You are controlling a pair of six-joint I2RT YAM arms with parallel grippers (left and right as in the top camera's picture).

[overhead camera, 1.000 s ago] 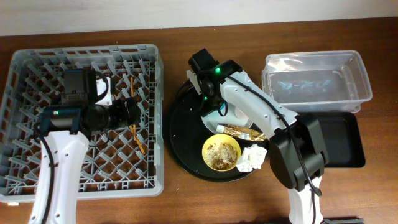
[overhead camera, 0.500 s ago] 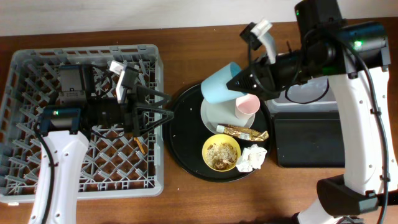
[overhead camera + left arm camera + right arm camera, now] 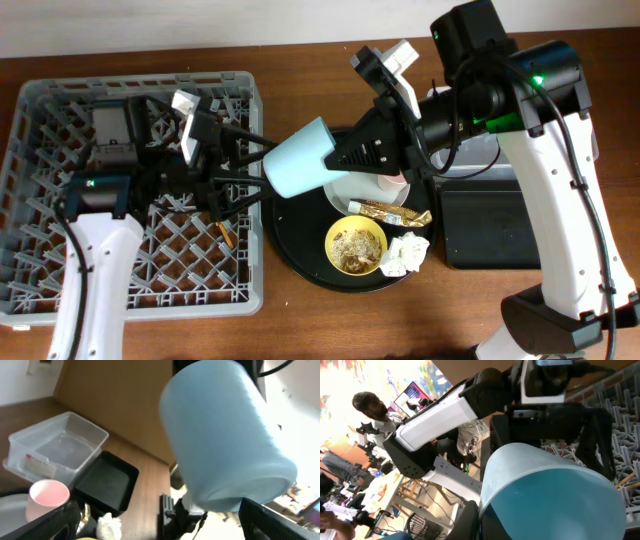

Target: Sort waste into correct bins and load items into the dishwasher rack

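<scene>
Brown wooden bench (image 3: 300,320) carries one grey dishwasher rack (image 3: 30,95) at its left edge and one round black tray (image 3: 290,240) near the middle. There are two cups. One light-blue cup (image 3: 300,158) lies sideways in the air between them, with the right end effector (image 3: 342,155) clamped on its rim. The left end effector (image 3: 255,170) is spread wide about its base; I cannot tell whether they touch. One pink cup (image 3: 49,497) stands half hidden on one plate (image 3: 340,195), beside one yellow bowl (image 3: 355,245) of scraps, one foil wrapper (image 3: 390,212) and one napkin (image 3: 405,255). Only one chopstick (image 3: 225,235) stub shows. The right arm hides most of the clear tub (image 3: 60,447) and part of the black tray (image 3: 480,230).

Left tool (image 3: 260,168) spread wide — right tool (image 3: 342,156) clamped, facing it.
</scene>
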